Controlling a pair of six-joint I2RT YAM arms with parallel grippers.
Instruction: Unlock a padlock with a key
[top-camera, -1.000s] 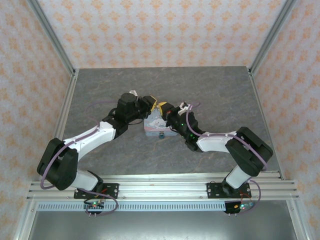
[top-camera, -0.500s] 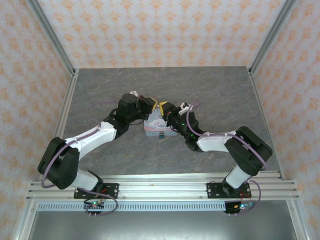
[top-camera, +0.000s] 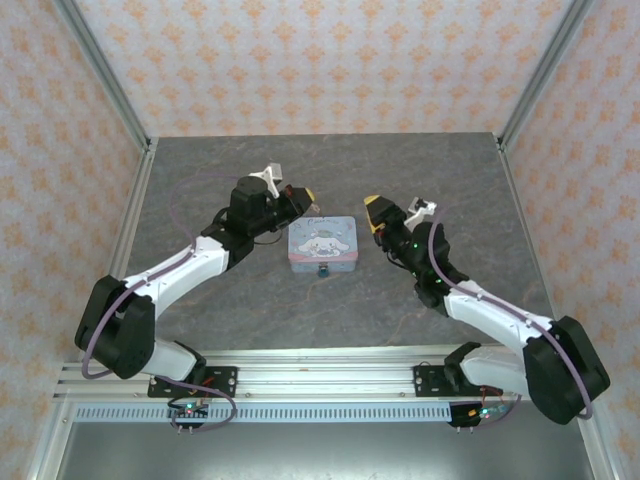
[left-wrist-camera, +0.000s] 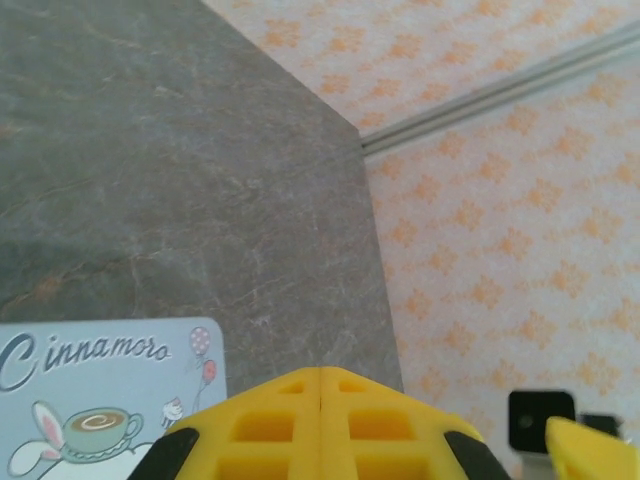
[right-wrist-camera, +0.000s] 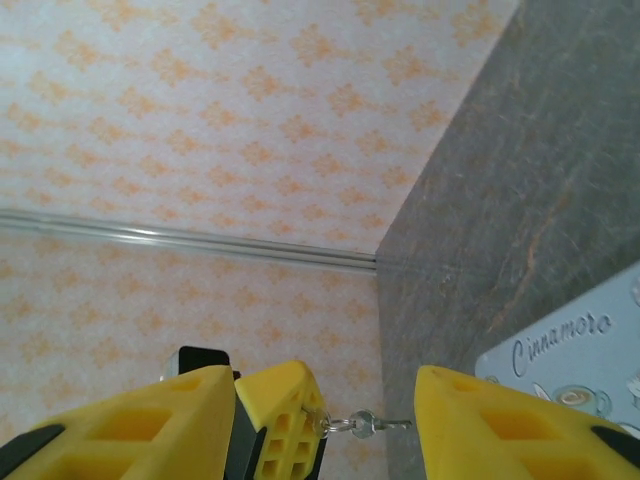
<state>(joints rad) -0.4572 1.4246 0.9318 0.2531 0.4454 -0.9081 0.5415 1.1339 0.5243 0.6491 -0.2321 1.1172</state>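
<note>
– Firstly, at the near end: where is the padlock (top-camera: 323, 270)?
– It is against the middle of the near wall of the tin (top-camera: 322, 240), touching it, on the table (top-camera: 420, 300). It is too small to give its long axis or the way its shackle points.
– Next out, the right claw (top-camera: 375, 212)?
– Just right of the tin's far right corner, apart from it. Its fingers (right-wrist-camera: 130, 430) are spread, with nothing gripped between them.
– And the left claw (top-camera: 304, 196)?
– Just beyond the tin's far left corner. Its fingers (left-wrist-camera: 280, 420) are pressed together, pinching the key (right-wrist-camera: 368, 424) at the tip.
– Key orientation?
– In the right wrist view its long axis lies level across the picture. The looped end sits at the left claw's fingertips. The thin free end points away from them, toward the side where the tin shows. The key is well apart from the padlock.
– Farthest?
– Bare table, then the patterned wall (top-camera: 320, 70).
</note>
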